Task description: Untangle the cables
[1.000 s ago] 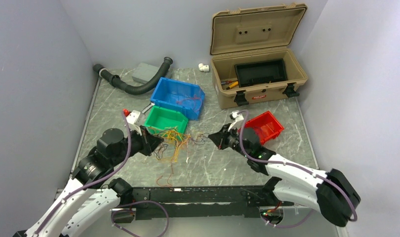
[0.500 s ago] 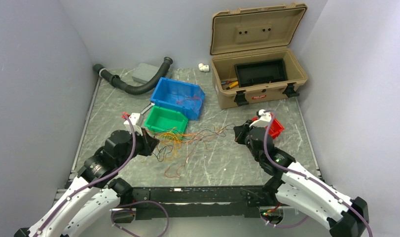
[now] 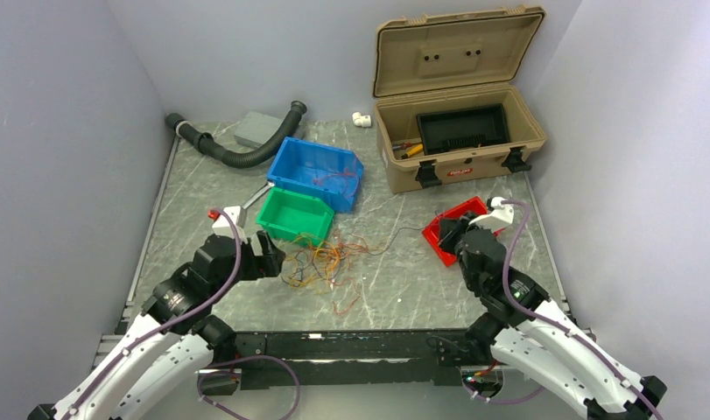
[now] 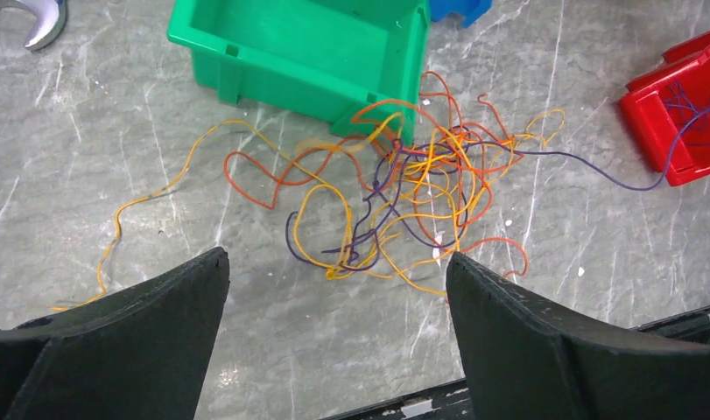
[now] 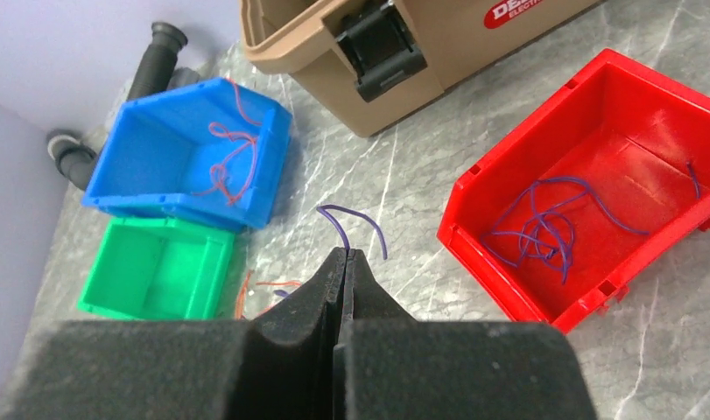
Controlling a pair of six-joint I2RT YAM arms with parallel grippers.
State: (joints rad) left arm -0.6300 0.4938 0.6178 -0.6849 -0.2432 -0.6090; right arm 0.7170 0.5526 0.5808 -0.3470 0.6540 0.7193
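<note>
**Cables** [image 4: 404, 188]: a loose tangle of thin orange, yellow, red and purple wires. It is lying on the grey marbled table [image 3: 404, 289], touching the near corner of the green bin [image 4: 290, 74] and spreading from there toward the arms. One orange strand is trailing off to the left. One purple strand [image 4: 587, 171] is running right, up to the red bin [image 5: 491, 271].

**Left gripper** [image 4: 335, 262]: it is hovering at the left side of the tangle. Its fingers are spread wide, with nothing held between them.

**Right gripper** [image 5: 344, 258]: it is hanging beside the red bin with its pads pressed flat together. A purple wire end [image 5: 373, 229] is curling just past the tips. Whether it is pinched cannot be told.

**Sorted wires:** a knot of purple wires is lying in the red bin. A few red-orange wires are lying in the blue bin [image 5: 176, 203].

**Surroundings:**
- The blue bin is sitting just behind the green one.
- A tan case [image 3: 456, 171] is standing at the far right with its lid raised.
- A black corrugated hose [image 3: 237, 157] is curving along the far left.
- A wrench [image 4: 36, 22] is lying near the green bin.
</note>
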